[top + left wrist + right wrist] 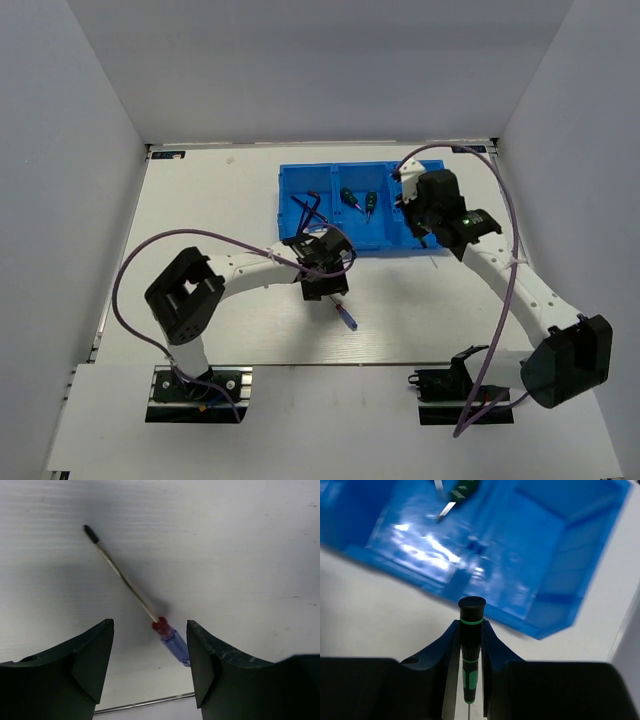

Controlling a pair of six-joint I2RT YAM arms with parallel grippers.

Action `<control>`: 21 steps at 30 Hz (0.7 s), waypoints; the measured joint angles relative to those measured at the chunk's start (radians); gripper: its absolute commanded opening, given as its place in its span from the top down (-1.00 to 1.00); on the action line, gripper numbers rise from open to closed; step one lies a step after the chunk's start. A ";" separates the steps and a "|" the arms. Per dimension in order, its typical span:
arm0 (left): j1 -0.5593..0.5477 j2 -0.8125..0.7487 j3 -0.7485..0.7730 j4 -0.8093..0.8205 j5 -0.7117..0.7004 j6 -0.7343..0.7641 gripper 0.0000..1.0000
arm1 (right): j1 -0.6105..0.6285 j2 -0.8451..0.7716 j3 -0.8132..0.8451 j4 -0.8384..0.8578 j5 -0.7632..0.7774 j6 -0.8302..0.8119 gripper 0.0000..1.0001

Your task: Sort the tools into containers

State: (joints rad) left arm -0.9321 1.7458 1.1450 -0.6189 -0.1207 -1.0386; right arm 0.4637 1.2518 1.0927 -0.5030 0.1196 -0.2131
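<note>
Blue tray (300, 170) holds hex keys (305, 210) in its left compartment and two green screwdrivers (350, 198) in the middle one. Right end effector (470, 625) pinches a black-green screwdriver (471, 611) at the tray's near right corner. Left end effector (150, 625), spread, hovers over the blue screwdriver (173, 643) on the table (200, 200).

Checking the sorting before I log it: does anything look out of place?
Yes. A thin blue-handled screwdriver lies flat on the table, outside the blue tray, under the open left hand. The right hand grips a green-handled screwdriver near the tray. Nothing looks spilled or broken.
</note>
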 measured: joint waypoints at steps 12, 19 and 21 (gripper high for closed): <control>-0.053 0.132 0.198 -0.126 0.032 -0.035 -0.40 | -0.257 0.531 0.391 -0.042 -0.027 0.009 -0.43; -0.092 0.187 0.203 -0.195 0.051 -0.060 -0.32 | -0.299 0.523 0.418 -0.051 -0.171 0.051 -0.40; -0.104 0.212 0.215 -0.213 0.058 -0.067 -0.25 | -0.312 0.441 0.344 -0.037 -0.204 0.061 -0.40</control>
State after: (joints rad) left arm -1.0363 1.9575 1.3598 -0.8318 -0.0628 -1.1053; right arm 0.1513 1.6928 1.4372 -0.5400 -0.0849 -0.1516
